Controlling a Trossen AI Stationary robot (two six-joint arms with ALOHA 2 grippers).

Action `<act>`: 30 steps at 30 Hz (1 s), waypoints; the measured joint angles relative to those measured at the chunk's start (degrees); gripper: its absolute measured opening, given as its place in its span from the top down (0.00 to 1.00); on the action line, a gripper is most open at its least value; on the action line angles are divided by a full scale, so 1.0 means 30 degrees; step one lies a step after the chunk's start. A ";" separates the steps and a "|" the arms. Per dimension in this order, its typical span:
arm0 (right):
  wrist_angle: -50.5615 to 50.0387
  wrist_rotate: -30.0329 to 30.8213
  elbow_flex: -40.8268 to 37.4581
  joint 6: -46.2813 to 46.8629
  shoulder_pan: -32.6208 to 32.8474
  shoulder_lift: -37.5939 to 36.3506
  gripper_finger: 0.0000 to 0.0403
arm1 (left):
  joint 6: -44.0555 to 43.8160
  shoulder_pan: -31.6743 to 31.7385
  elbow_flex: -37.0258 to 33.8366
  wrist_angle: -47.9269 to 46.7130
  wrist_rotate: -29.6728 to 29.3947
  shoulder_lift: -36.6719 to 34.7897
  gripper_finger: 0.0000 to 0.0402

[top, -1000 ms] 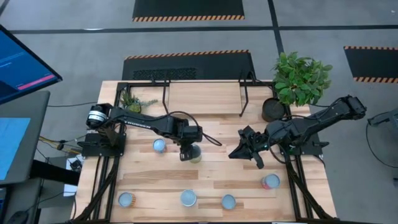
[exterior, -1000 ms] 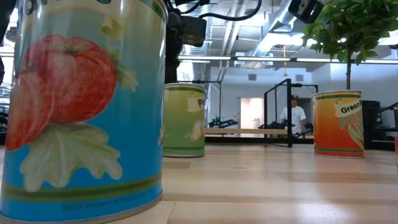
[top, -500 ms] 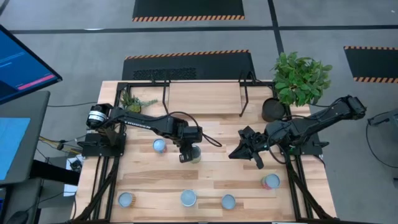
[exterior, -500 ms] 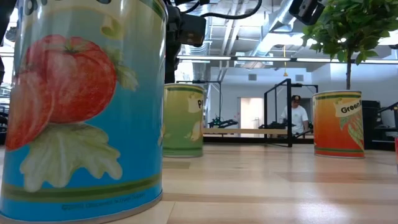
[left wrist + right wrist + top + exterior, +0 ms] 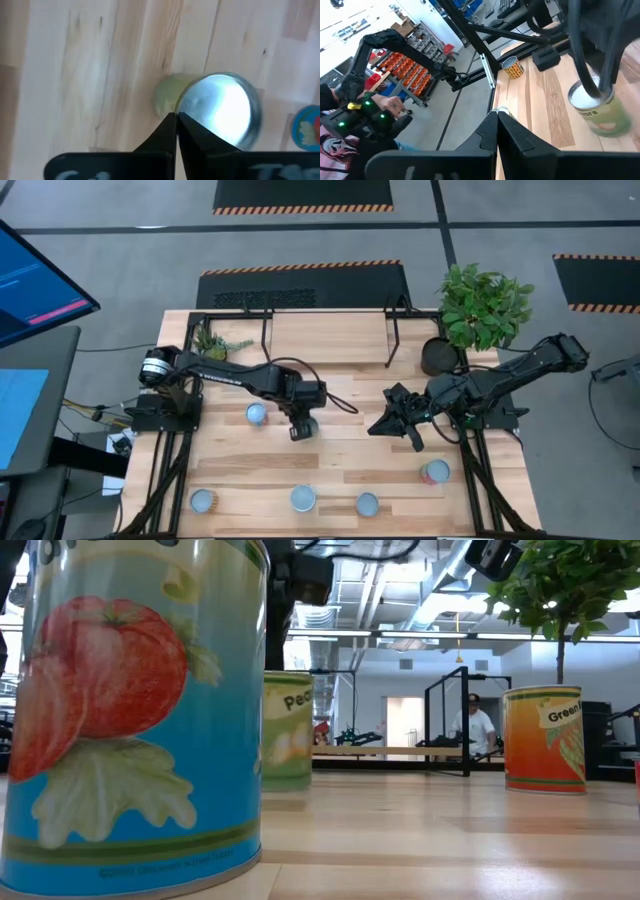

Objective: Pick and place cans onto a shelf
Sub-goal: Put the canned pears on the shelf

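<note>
A green-labelled can (image 5: 220,112) with a silver top stands mid-table, and my left gripper (image 5: 176,117) is shut at its top edge. From above, the gripper (image 5: 303,427) hides most of this can. Other cans stand loose on their bases: one (image 5: 256,414) beside the left arm, three (image 5: 303,498) along the near edge, and a red one (image 5: 435,472) at the near right. The shelf (image 5: 325,335) stands on black legs at the table's far side. My right gripper (image 5: 378,426) hovers shut over the table's right half, holding nothing. My left gripper has its shut fingers on the rim (image 5: 186,109) of the green can's silver top, at the rim's edge. The fingers (image 5: 592,85) come down steeply from above. Whether the can's base (image 5: 288,786) is off the table, I cannot tell.
A dark plant pot (image 5: 440,357) with a leafy plant stands at the far right, beside the shelf. In the low view a large blue tomato can (image 5: 130,710) fills the near left, and an orange can (image 5: 543,740) stands at the right. Bare wood lies mid-table.
My left gripper has shut at the green can's top. The can has shifted a little toward the table's left and turned about, so more of its label's lettering shows. My right arm has kept still.
</note>
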 joint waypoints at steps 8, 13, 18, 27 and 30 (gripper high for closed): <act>0.0019 0.0000 0.0000 0.0002 0.0000 0.0000 0.92 | 0.2477 0.1360 0.3178 -0.3232 -0.1392 -0.0039 1.00; 0.0087 -0.0001 0.0000 0.0595 0.0005 -0.0004 0.92 | 0.4659 0.3480 0.4658 -0.4292 -0.2661 -0.0067 1.00; 0.0101 0.0000 0.0000 0.0649 0.0015 0.0030 0.92 | 0.6042 0.6509 0.5119 -0.4362 -0.2626 -0.0075 1.00; 0.0103 0.0000 0.0000 0.0692 0.0015 0.0043 0.92 | 0.7167 1.1355 0.5134 -0.4284 -0.2191 -0.0075 1.00; 0.0102 0.0000 0.0000 0.0685 0.0015 0.0044 0.92 | 0.7167 1.2449 0.5134 -0.4275 -0.1829 -0.0075 1.00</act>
